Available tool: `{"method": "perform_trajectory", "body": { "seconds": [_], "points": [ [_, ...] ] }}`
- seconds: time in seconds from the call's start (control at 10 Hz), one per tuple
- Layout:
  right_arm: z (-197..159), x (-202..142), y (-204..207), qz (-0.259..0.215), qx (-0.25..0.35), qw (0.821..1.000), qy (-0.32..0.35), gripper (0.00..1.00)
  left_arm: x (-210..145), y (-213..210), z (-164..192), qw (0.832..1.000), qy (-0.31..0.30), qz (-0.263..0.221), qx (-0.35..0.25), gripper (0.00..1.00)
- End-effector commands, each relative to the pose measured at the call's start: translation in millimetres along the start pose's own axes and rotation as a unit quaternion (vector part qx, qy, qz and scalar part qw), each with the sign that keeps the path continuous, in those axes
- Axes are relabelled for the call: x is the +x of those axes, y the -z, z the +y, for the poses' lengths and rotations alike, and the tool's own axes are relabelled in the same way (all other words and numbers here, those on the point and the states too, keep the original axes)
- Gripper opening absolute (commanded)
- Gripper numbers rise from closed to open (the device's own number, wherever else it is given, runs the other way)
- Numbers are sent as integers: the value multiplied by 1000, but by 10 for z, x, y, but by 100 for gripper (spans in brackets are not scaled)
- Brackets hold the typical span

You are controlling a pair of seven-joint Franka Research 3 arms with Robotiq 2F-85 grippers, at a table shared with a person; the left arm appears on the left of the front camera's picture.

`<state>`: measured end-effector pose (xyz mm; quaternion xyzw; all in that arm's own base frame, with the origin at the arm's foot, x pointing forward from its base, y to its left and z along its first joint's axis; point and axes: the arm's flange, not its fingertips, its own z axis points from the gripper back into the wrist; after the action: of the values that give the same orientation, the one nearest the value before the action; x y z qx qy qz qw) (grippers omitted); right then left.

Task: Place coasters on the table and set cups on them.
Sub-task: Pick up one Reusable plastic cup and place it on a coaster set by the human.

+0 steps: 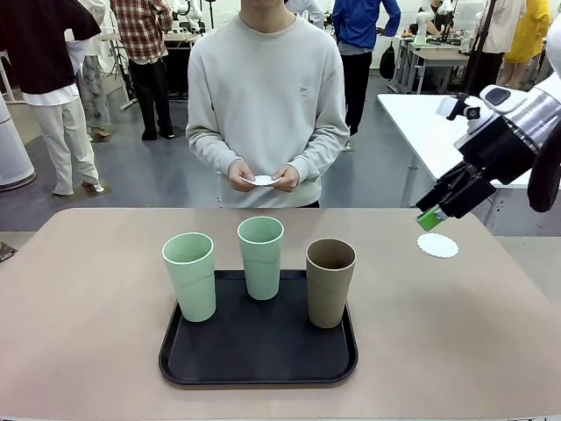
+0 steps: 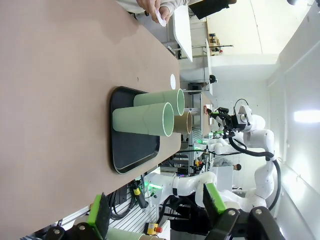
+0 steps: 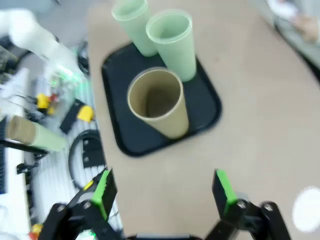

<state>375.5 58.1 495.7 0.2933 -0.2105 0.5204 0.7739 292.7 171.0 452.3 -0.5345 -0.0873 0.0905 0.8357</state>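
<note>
Two green cups (image 1: 189,275) and a brown cup (image 1: 330,281) stand on a black tray (image 1: 254,364) in the middle of the desk (image 1: 88,298). They wait there because each one needs a coaster under it first. One coaster (image 1: 437,246) lies flat on the desk, off to the right of the tray, with room on it for a cup. The right jaws hang near it, well above the desk, wide and holding nothing. I think they are free to fetch a cup, and the brown cup is nearest. The person across the desk holds another coaster (image 1: 263,181) in both hands (image 1: 287,177), maybe to pass it over. The left jaws are wide and empty too, well back from the tray.
</note>
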Motion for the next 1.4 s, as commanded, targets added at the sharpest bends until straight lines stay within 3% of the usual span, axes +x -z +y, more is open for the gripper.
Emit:
{"method": "perform_trajectory", "body": {
  "seconds": [0.0, 0.1, 0.3, 0.8, 1.3],
  "points": [
    [-184, -241, 151, -64, 34, 997, -20, 100, -2, -17, -4, 1000, 1, -5, -6, 100],
    [-202, -322, 235, -94, 33, 995, -31, 100, -2, -17, -4, 1000, 1, -5, -6, 100],
    [-251, -449, 359, -109, 29, 993, -36, 100, -2, -17, -4, 1000, 1, -5, -6, 100],
    [-332, -630, 624, -114, 4, 993, -44, 100, -2, -17, -4, 1000, 1, -5, -6, 100],
    [-323, -588, 539, -100, 18, 994, -39, 100, -2, -17, -4, 1000, 1, -5, -6, 100]
  ]
}}
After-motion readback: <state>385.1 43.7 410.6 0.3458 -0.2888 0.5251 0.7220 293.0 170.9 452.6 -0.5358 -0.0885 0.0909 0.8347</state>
